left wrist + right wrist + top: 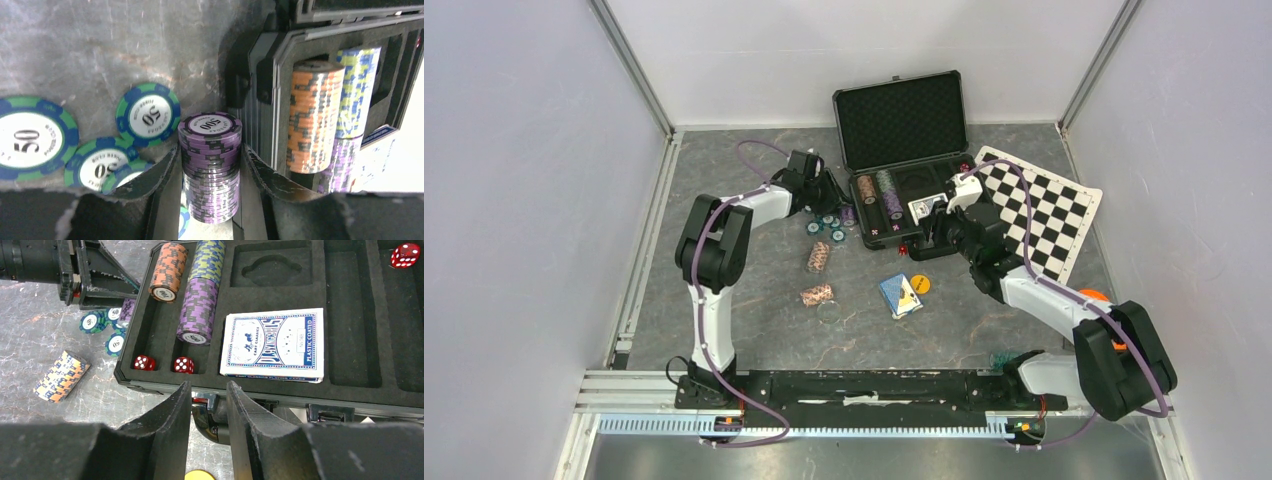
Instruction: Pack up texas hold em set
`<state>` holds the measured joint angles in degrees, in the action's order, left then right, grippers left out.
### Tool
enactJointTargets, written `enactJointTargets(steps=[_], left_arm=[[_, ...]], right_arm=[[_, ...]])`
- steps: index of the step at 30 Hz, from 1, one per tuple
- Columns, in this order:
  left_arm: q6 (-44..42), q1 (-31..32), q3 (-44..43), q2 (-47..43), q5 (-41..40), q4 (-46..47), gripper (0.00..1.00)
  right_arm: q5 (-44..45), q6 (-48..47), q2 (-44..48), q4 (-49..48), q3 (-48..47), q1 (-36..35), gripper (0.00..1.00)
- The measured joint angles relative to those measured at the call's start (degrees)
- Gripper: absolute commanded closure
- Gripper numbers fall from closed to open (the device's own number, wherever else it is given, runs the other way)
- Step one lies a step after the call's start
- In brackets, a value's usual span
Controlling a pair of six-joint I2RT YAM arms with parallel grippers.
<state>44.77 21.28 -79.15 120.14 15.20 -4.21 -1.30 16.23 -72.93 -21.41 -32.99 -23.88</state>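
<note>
Black-and-white checkered mat (1049, 205) lies flat at 2 o'clock on the grey marbled table (754, 330), skewed to the table edges. Orange plastic toy (1092, 296) at 4 o'clock, partly hidden. White walls (514, 200) enclose three sides.

The top camera looks down from above and behind the arm bases (864, 385), far enough off to take in the whole surface (759, 340) and the case (904, 120). The left wrist camera sits low and very close, facing along its claw (210, 150) toward the case's left end; its right edge is washed out, perhaps by glare. The right wrist camera looks steeply over its claw (209, 387) into the case from the front. Both wrist views share the orange chip roll (312, 115) and green chips (148, 115).
</note>
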Motion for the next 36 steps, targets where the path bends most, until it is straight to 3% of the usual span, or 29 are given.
enactJointTargets(steps=[4,10,17,26,36], left_arm=[[0.0,0.6,3.4,-3.2,-1.1,-0.3,0.68],[0.0,1.4,9.7,-14.9,-3.7,-1.7,0.68],[0.0,3.1,11.8,-24.9,-5.0,-1.2,0.68],[0.2,9.8,12.5,-23.4,-5.6,2.6,0.68],[-4.3,14.1,11.7,-17.7,-14.0,5.6,0.69]], right_arm=[[0.0,0.1,0.1,-0.2,0.3,0.0,0.63],[-0.1,0.1,0.6,-0.4,0.6,0.3,0.63],[-0.1,0.1,1.0,-0.8,1.1,0.4,0.63],[0.5,0.3,3.8,-1.8,3.4,0.8,0.64],[1.6,0.5,5.0,-2.3,4.7,1.5,0.65]])
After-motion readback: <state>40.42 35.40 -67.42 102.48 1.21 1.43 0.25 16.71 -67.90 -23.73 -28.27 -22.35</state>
